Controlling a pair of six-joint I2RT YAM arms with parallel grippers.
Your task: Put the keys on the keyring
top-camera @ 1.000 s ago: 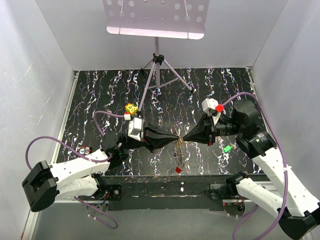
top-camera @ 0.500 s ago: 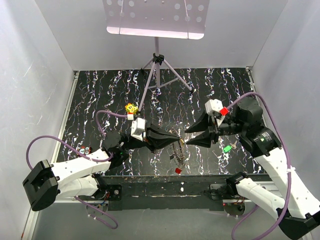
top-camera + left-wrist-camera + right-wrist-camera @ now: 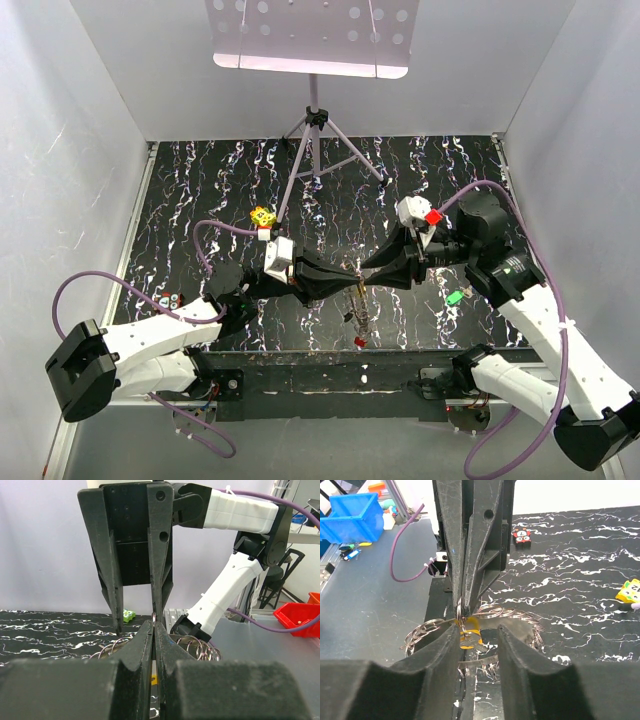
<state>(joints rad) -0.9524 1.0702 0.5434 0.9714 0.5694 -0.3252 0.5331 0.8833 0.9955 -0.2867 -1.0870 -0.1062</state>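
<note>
step: threading a key onto the keyring (image 3: pixel 512 614), my read (mid-task, not the pick-up phase)
left tool (image 3: pixel 464 609): jaws pressed shut, pinching the wire of the keyring at its tip and holding it up off the bench (image 3: pixel 200 190)
right tool (image 3: pixel 368 272): jaws apart, nose to nose with the left tool; gripping nothing as far as I can tell
orange key (image 3: pixel 470 630): sits in the gap between the right tool's fingers, right at the pinched bit of wire; it looks hooked to a small loop there, but whether it is fully on I cannot tell
keyring position: hangs between and below the two tool tips, near the front edge of the bench, grey keys fanning out to both sides
red key (image 3: pixel 358 341): hanging at the low end of the keyring, not loose
green key (image 3: pixel 455 297): on the bench beside the right arm, well apart from the keyring, loose
blue key: not seen
progress: at most two keys on, at least one to go (judgement)
next move needs: right tool closing on the orange head, then working it along the wire while the left holds steady
risk: ring twisting in the pinch, key slipping off the wire
distractor: yellow cube (image 3: pixel 263 216) at mid bench, leave it
</note>
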